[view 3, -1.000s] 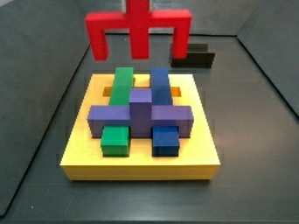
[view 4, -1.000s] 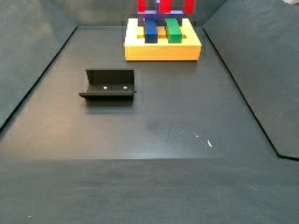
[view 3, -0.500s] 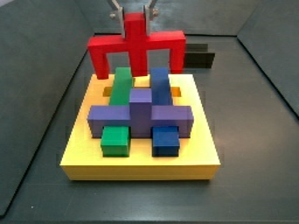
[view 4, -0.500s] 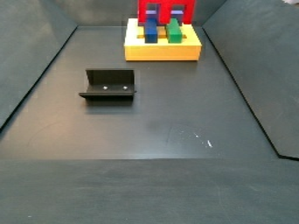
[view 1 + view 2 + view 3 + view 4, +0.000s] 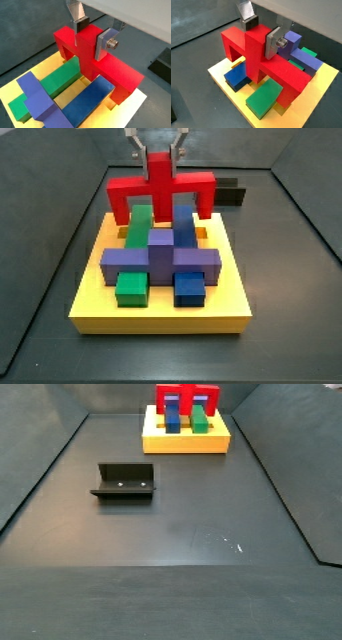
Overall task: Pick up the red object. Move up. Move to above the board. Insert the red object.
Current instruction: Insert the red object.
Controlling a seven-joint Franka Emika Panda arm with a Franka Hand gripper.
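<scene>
The gripper [image 5: 158, 150] is shut on the central stub of the red object [image 5: 160, 190] and holds it upright over the far end of the yellow board [image 5: 160, 313]. Its three legs hang down beside and between the green block [image 5: 140, 220] and blue block [image 5: 182, 220], close to the board's top. In both wrist views the silver fingers [image 5: 105, 42] [image 5: 273, 44] clamp the red object [image 5: 107, 67] [image 5: 250, 52] on both sides. A purple cross-shaped block [image 5: 160, 258] lies across the board's middle. In a side view the red object [image 5: 187, 398] stands over the board [image 5: 187, 442].
The fixture [image 5: 124, 481] stands on the dark floor away from the board, and also shows behind the board in a side view [image 5: 230, 195]. Grey walls enclose the floor. The green [image 5: 131, 288] and blue [image 5: 191, 289] blocks reach toward the board's near end.
The gripper has come down with the red object. Its legs have dropped from well above the board to about the level of the green and blue blocks.
</scene>
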